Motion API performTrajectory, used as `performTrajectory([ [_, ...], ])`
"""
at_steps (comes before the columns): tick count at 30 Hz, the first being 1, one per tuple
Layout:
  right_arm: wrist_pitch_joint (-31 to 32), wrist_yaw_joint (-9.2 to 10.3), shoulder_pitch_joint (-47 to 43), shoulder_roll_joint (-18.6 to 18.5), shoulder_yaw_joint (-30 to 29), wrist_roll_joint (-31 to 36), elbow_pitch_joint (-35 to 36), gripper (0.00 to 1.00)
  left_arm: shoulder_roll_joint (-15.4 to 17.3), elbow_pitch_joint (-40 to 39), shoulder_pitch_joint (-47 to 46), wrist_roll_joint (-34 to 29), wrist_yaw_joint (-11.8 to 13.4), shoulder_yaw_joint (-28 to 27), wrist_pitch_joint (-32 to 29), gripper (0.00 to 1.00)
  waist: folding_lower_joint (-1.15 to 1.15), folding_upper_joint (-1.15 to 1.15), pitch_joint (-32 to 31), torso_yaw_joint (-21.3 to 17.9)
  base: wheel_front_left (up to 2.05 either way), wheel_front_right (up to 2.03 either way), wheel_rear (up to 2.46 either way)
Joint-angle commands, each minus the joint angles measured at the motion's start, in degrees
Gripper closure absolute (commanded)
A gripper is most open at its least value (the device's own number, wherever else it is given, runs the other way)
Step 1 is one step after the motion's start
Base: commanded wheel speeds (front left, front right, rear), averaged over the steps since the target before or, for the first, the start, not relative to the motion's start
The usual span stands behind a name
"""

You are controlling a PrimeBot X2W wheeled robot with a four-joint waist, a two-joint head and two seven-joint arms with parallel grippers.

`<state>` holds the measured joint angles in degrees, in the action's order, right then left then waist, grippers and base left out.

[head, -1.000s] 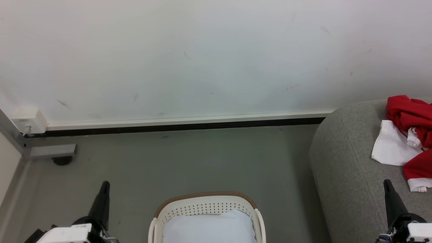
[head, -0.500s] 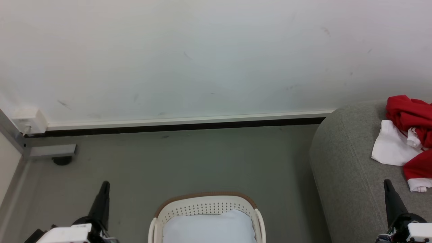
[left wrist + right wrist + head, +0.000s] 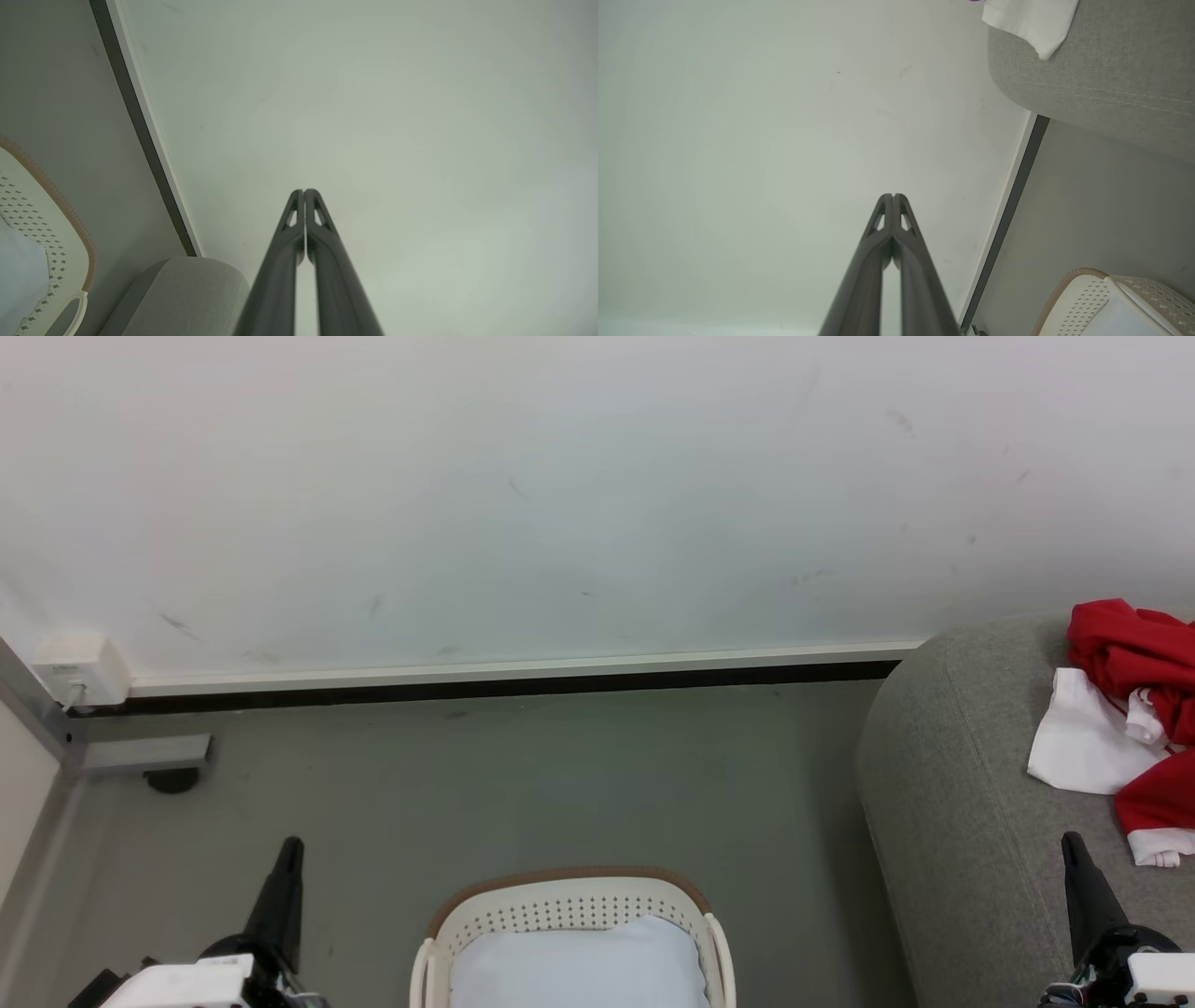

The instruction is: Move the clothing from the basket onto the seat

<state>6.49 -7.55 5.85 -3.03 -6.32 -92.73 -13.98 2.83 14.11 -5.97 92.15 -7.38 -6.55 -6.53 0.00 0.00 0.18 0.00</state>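
Note:
The red and white clothing (image 3: pixel 1134 709) lies bunched on the grey seat (image 3: pixel 952 784) at the right edge of the head view; a white corner of the clothing (image 3: pixel 1031 21) hangs over the seat (image 3: pixel 1101 79) in the right wrist view. The cream basket (image 3: pixel 569 905) with a brown rim stands on the floor at bottom centre, holding a pale blue-white cushion (image 3: pixel 579 966). My left gripper (image 3: pixel 291 845) is shut and empty at the lower left, well left of the basket. My right gripper (image 3: pixel 1070 840) is shut and empty over the seat's front. Both point at the wall (image 3: pixel 303 191) (image 3: pixel 893 196).
A white wall (image 3: pixel 560 495) with a dark baseboard (image 3: pixel 504 686) runs behind the grey floor (image 3: pixel 560 784). A socket box (image 3: pixel 79 669) and a metal frame with a caster (image 3: pixel 140 761) sit in the left corner. The basket rim (image 3: pixel 56 200) and seat end (image 3: pixel 187 294) show beside my left fingers.

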Motion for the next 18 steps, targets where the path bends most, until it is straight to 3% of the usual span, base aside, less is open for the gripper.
performTrajectory([
  [1,0.09,0.12,0.74,0.06,-0.24,0.42,-0.15,1.00,0.11,-0.17,-0.42,0.43,-0.21,-0.20,-0.25,1.00,0.00,0.00,0.00,0.00,0.00,0.00,0.00],
  [18,0.15,0.12,0.75,0.09,-0.28,0.45,-0.15,1.00,0.10,-0.17,-0.42,0.41,-0.21,-0.20,-0.26,1.00,0.00,0.00,0.00,0.00,0.00,0.00,0.00],
])
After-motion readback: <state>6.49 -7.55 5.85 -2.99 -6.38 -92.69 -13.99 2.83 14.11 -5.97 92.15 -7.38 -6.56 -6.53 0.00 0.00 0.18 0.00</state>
